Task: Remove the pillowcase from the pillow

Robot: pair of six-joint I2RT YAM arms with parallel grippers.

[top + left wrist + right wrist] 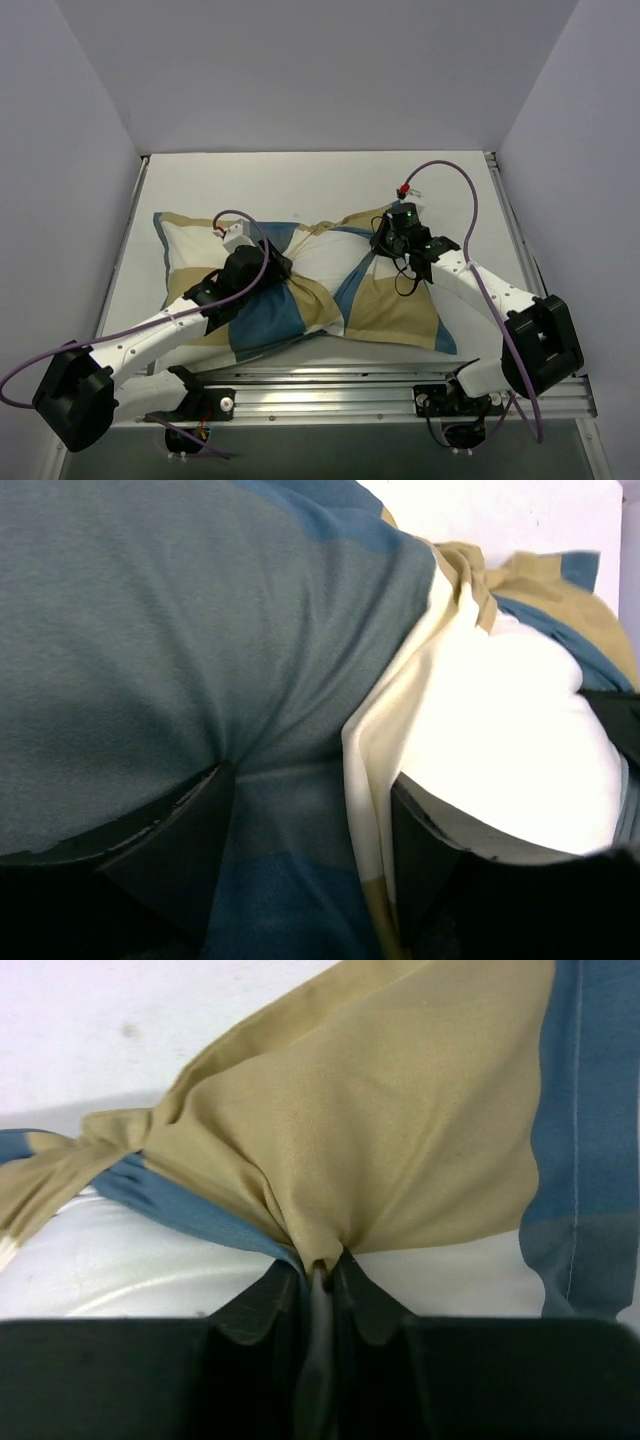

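The pillowcase (390,305), checked in teal-blue, tan and white, lies rumpled across the table with the pillow inside it. My left gripper (272,266) presses into its middle. In the left wrist view its jaws (310,800) stand wide around a thick bulge of teal and cream pillowcase (200,660) that fills the gap between them. The plain white pillow (500,730) shows bare to the right of that fold. My right gripper (383,240) is at the case's far right part. Its fingers (320,1260) are pinched shut on a pleat of tan pillowcase (380,1110), with white pillow (150,1260) below.
The white table (300,180) is enclosed by grey walls at the left, back and right. An aluminium rail (330,390) runs along the near edge at the arm bases. Purple cables loop over both arms, one (470,200) arching high beside the right arm.
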